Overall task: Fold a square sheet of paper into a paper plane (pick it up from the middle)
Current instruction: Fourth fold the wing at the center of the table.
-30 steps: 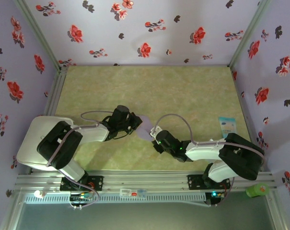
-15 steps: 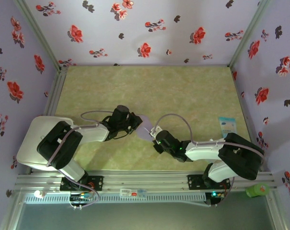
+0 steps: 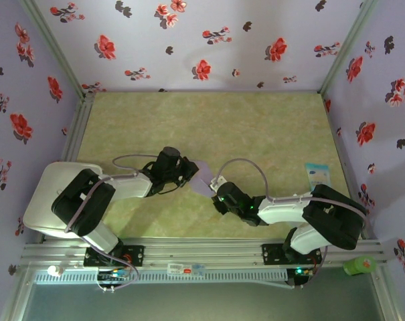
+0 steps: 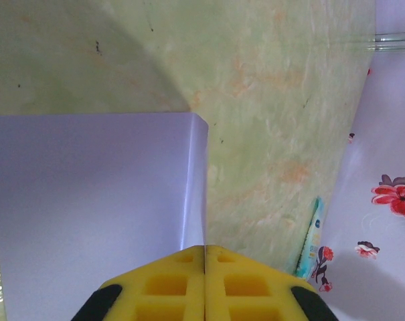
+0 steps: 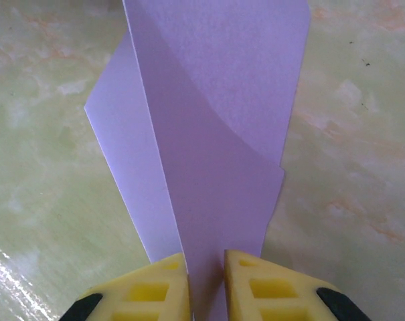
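Paper sheet (image 3: 202, 179), part-folded, lies well left of blue card (image 3: 316, 174). L gripper (image 4: 204, 249) is clamped on its folded edge; R gripper (image 5: 205, 255) fingers sit slightly apart w/ paper between, pinch unclear. Risk: opposing pull may tear sheet or skew crease; a loose R side lets it slip.

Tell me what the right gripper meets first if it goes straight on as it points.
The lavender paper, directly ahead of the right gripper; past that, likely the left gripper, though depth is unclear.
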